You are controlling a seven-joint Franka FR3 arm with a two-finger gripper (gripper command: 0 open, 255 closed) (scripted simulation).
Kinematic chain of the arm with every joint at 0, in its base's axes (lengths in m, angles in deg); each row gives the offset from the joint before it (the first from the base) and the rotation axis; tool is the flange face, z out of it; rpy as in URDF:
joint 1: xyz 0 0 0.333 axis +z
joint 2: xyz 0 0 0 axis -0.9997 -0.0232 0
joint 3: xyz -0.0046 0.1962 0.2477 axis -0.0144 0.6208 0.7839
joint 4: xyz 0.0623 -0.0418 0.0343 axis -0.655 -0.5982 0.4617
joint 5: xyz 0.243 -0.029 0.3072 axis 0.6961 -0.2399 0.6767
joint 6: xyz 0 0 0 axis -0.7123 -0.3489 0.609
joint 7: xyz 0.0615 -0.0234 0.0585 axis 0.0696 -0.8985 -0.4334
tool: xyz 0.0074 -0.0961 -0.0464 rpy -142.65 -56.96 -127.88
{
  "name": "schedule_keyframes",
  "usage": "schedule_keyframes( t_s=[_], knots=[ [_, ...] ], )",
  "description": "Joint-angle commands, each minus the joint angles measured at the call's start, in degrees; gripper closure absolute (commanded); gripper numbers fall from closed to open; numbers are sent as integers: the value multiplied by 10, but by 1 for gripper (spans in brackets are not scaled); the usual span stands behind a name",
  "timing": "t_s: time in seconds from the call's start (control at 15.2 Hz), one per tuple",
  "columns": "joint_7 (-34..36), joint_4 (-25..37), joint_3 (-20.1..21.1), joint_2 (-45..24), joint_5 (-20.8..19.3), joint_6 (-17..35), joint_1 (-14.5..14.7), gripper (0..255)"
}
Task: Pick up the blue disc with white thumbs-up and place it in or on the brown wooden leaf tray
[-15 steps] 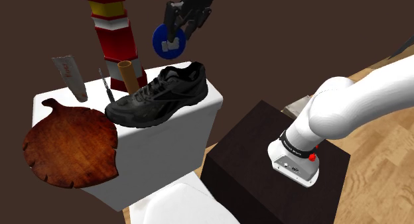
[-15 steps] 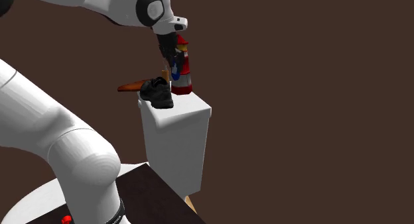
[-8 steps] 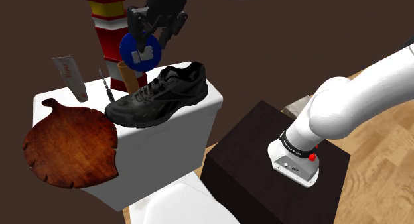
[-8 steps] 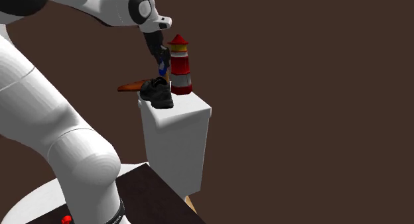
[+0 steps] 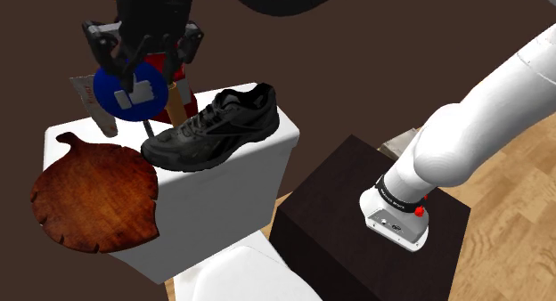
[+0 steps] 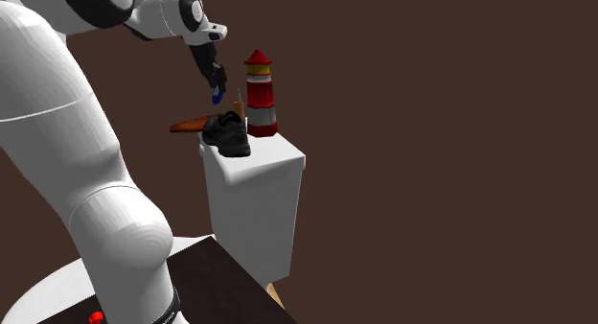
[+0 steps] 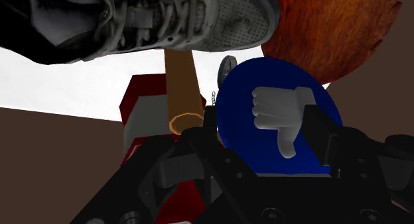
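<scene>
Gripper (image 5: 138, 72) closed on the disc (image 5: 132, 96), fingers (image 7: 317, 130) clasping its rim. The disc is held on edge in the air, thumb face toward the shoulder camera. Tray (image 5: 89, 197) lies at its 7 o'clock, overhanging the white tank (image 5: 232, 179). Shoe (image 5: 212, 128) at 4 o'clock, on the tank top. Lighthouse (image 6: 260, 94) behind. Brown wall (image 6: 431, 102) beyond.

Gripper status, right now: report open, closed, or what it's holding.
Black two-finger gripper: fingers closed on the round blue disc with a white thumbs-up, held in the air.
</scene>
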Motion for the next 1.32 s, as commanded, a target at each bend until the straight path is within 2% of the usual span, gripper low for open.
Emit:
schedule_keyframes(
  t_s=[0.0, 0.2, 0.4, 0.46, 1.25],
  knots=[
    [48, 41, 31, -41, -43, -13, 2, 255],
    [122, 111, 68, -118, -124, -40, 21, 255],
    [188, 193, 82, -204, -210, -80, 71, 255],
    [199, 210, 80, -220, -225, -89, 85, 255],
    [224, 121, 70, -221, -240, -2, 80, 255]
  ],
)
